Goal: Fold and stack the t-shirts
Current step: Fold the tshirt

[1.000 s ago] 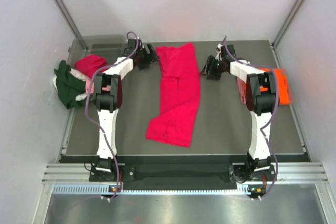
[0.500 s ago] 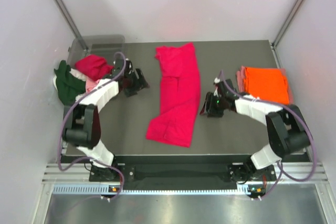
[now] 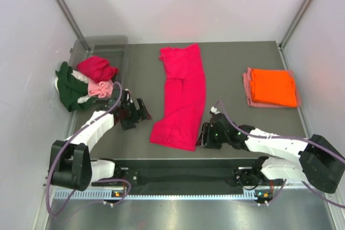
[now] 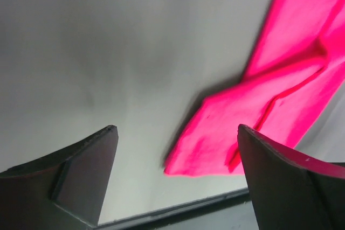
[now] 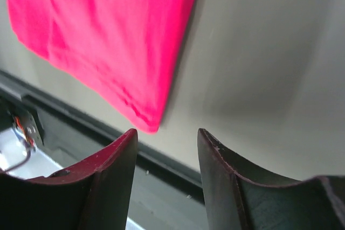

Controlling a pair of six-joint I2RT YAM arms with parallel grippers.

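Jaws of the left gripper [image 4: 175, 133] stand wide apart with nothing between them. Those of the right gripper [image 5: 166, 133] are parted more narrowly and are also empty. Only the wrist views show these gaps; from above both claws are small dark shapes, the left gripper [image 3: 137, 114] at lower left and the right gripper [image 3: 204, 134] at lower centre. No view shows whether either one touches the table [image 3: 237, 63].

Between them lies the crimson t-shirt [image 3: 183, 100], a long flattened strip running from upper centre to lower centre. Each wrist camera catches only its near end: the near left corner in the left view [image 4: 259, 111], blurred, and the near right corner in the right view [image 5: 108, 36], the rest cut off.

Only the overhead view shows the folded orange t-shirt [image 3: 272, 85] at right, lying on a salmon pink t-shirt [image 3: 247, 87] whose edge alone shows. It also shows a crumpled heap at upper left by the clear bin [image 3: 102, 44].
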